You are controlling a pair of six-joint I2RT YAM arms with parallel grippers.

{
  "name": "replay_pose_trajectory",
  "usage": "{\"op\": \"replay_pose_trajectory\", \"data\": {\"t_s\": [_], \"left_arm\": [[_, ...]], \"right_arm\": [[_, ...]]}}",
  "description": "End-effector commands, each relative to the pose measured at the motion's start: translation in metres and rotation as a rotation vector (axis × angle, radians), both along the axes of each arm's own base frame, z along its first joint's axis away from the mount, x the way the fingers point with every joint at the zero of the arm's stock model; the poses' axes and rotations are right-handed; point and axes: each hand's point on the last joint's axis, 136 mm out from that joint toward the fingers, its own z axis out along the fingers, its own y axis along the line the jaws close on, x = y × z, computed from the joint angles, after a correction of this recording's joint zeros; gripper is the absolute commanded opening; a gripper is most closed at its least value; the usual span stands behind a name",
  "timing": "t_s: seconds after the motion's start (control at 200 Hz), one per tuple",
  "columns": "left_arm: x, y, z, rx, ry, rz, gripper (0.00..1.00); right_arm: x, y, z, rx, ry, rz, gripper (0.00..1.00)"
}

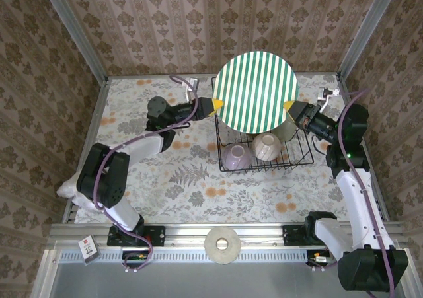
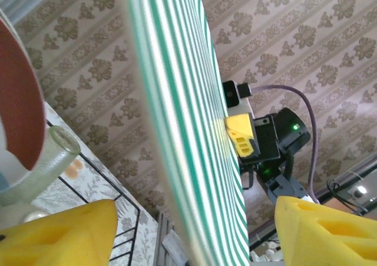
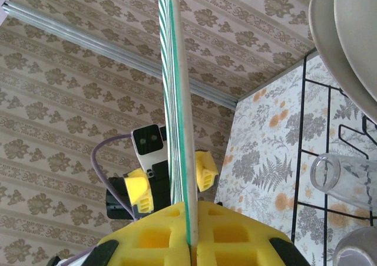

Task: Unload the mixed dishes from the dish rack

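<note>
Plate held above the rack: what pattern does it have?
The plate has green and white stripes. The top external view shows them best.

Top view looks down over table (image 1: 165,179); wrist views face each other, close, sharing striped plate (image 2: 182,101).

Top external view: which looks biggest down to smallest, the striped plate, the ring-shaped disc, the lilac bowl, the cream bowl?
1. Green-striped plate, though held up nearer the camera.
2. Ring-shaped disc.
3. Lilac bowl and cream bowl: too alike to rank.
</note>
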Motion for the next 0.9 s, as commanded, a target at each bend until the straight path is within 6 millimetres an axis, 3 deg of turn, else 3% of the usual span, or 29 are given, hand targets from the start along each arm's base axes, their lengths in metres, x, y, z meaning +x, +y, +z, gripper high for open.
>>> {"op": "replay_pose_trajectory", "data": {"t_s": [0.0, 0.085, 0.215, 0.365, 0.715, 0.755, 0.78, 0.875, 0.895], "left_arm": [[-0.003, -0.004, 0.019, -0.038, -0.036, -0.008, 0.56], [0.0, -0.005, 0.019, -0.043, -0.006, 0.004, 0.39], [0.007, -0.004, 0.016, -0.054, 0.064, 0.04, 0.25], [0.009, -0.008, 0.013, -0.059, 0.12, 0.067, 0.0], [0.007, -0.01, 0.017, -0.091, 0.134, 0.101, 0.0], [0.008, -0.01, 0.019, -0.099, 0.133, 0.104, 0.0], [0.008, -0.009, 0.02, -0.103, 0.133, 0.105, 0.0], [0.009, -0.008, 0.026, -0.122, 0.129, 0.112, 0.0], [0.01, -0.008, 0.027, -0.126, 0.127, 0.113, 0.0]], "right_arm": [[-0.006, 0.005, 0.016, 0.002, -0.077, 0.039, 0.0], [-0.006, 0.005, 0.015, -0.002, -0.077, 0.04, 0.0], [-0.005, 0.006, 0.013, -0.004, -0.075, 0.04, 0.0], [-0.005, 0.007, 0.012, -0.003, -0.079, 0.047, 0.0], [-0.01, 0.012, 0.017, -0.013, -0.105, 0.064, 0.0], [-0.011, 0.012, 0.016, -0.02, -0.108, 0.061, 0.11], [-0.011, 0.011, 0.016, -0.024, -0.113, 0.058, 0.23], [-0.017, 0.012, 0.019, -0.038, -0.151, 0.053, 0.84], [-0.018, 0.011, 0.02, -0.039, -0.156, 0.051, 0.9]]}}
